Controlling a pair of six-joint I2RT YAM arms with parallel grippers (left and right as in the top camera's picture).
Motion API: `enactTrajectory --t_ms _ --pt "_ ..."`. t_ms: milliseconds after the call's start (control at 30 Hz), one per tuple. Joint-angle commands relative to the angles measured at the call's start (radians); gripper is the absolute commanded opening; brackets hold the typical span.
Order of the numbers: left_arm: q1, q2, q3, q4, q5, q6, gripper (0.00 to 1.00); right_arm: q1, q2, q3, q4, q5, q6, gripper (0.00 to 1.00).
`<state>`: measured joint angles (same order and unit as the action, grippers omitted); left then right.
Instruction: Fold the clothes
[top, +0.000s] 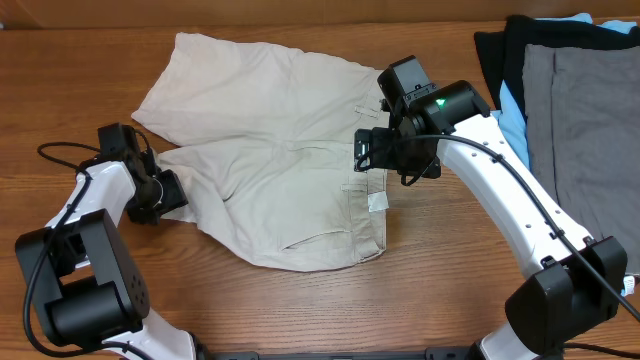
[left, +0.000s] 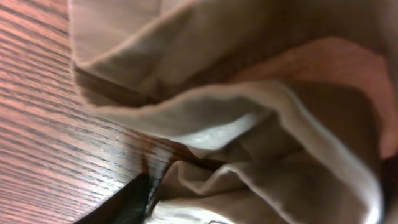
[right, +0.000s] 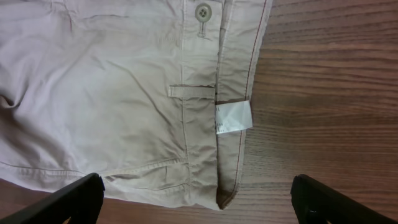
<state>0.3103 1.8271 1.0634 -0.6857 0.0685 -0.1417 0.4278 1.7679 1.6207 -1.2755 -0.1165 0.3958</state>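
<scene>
Right gripper (right: 196, 186) spread wide, shorts (right: 106, 87) waistband directly beneath

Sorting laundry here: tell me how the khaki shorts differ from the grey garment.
The khaki shorts are pale beige; the grey garment is grey. The shorts lie rumpled on the bare table; the grey garment lies smooth atop a black garment and a light-blue garment. The shorts sit fully in frame; the grey garment runs off frame. Both lie spread.
</scene>
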Motion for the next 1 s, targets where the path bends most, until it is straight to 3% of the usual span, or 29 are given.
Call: enactTrajectory --t_ms 0,33,67,100,267,467,633,967 --pt "0.010 0.074 -0.014 -0.019 0.003 0.023 0.34 -0.001 -0.004 0.000 0.003 -0.001 -0.003 1.00" --pt "0.010 0.077 -0.014 -0.022 0.003 0.022 0.26 -0.001 -0.004 0.000 0.003 -0.002 -0.003 1.00" --pt "0.010 0.081 -0.014 -0.025 0.003 0.017 0.11 -0.001 -0.004 0.000 0.002 -0.002 -0.003 1.00" --pt "0.010 0.081 -0.014 -0.033 0.002 0.005 0.04 -0.001 -0.004 0.000 0.002 -0.002 -0.003 1.00" --pt "0.012 0.077 0.047 -0.166 0.002 -0.056 0.04 -0.001 -0.004 0.000 -0.017 -0.009 -0.002 1.00" --pt "0.012 0.075 0.330 -0.530 0.002 -0.032 0.04 -0.001 -0.004 0.000 -0.070 -0.072 0.021 0.98" --pt "0.005 0.074 0.537 -0.723 0.002 0.003 0.04 0.015 -0.004 0.000 -0.156 -0.072 0.125 0.93" --pt "-0.009 0.073 0.595 -0.776 0.019 0.015 0.04 0.231 -0.040 -0.079 -0.078 0.039 0.409 0.91"
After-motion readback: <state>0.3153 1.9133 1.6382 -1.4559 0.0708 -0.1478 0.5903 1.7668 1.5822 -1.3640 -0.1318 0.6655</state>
